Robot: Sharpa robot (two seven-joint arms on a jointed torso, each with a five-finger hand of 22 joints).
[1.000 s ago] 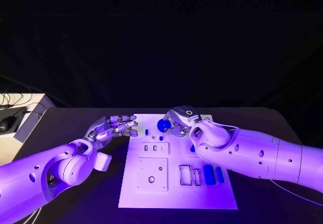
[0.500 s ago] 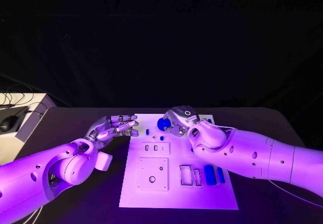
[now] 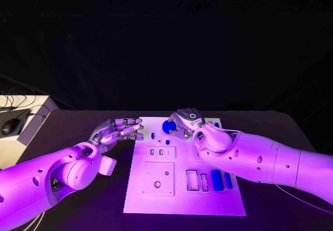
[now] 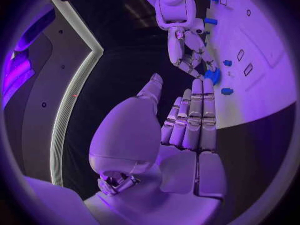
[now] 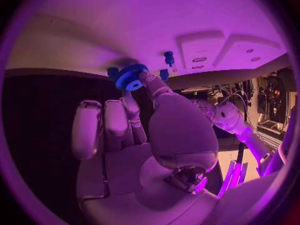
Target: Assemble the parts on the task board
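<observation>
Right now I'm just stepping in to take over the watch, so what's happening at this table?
The robot is putting small blue parts together on a white board. Its right hand is at the board's far end, pinching a blue gear between its fingertips. The left hand hovers beside the board's left edge with fingers straight, holding nothing. Two long blue bars and a few small blue pieces lie on the board.
</observation>
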